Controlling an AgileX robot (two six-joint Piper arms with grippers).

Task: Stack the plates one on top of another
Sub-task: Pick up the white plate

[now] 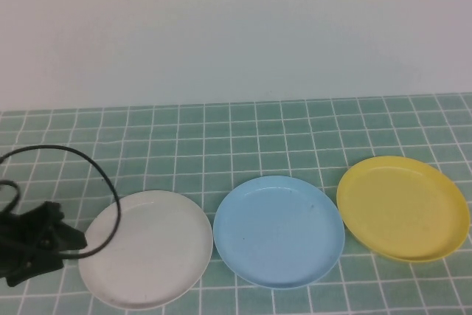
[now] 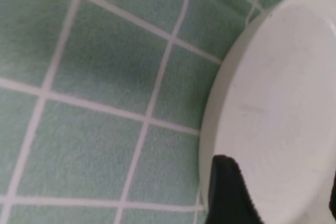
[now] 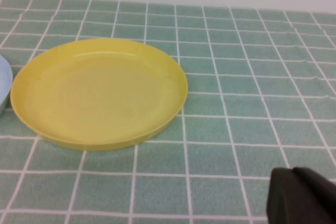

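Three plates lie side by side on the green tiled table: a white plate (image 1: 146, 248) on the left, a light blue plate (image 1: 279, 231) in the middle and a yellow plate (image 1: 403, 208) on the right. None rests on another. My left gripper (image 1: 74, 241) is at the white plate's left rim. In the left wrist view the left gripper (image 2: 281, 198) is open over the white plate (image 2: 273, 103), with one dark finger (image 2: 228, 192) just inside the rim. My right gripper (image 3: 302, 198) is shut, well above bare tiles, apart from the yellow plate (image 3: 100, 93).
A black cable (image 1: 81, 160) loops from the left arm over the tiles and the white plate's edge. A white wall (image 1: 236, 27) rises behind the table. A sliver of the blue plate (image 3: 4, 85) shows in the right wrist view.
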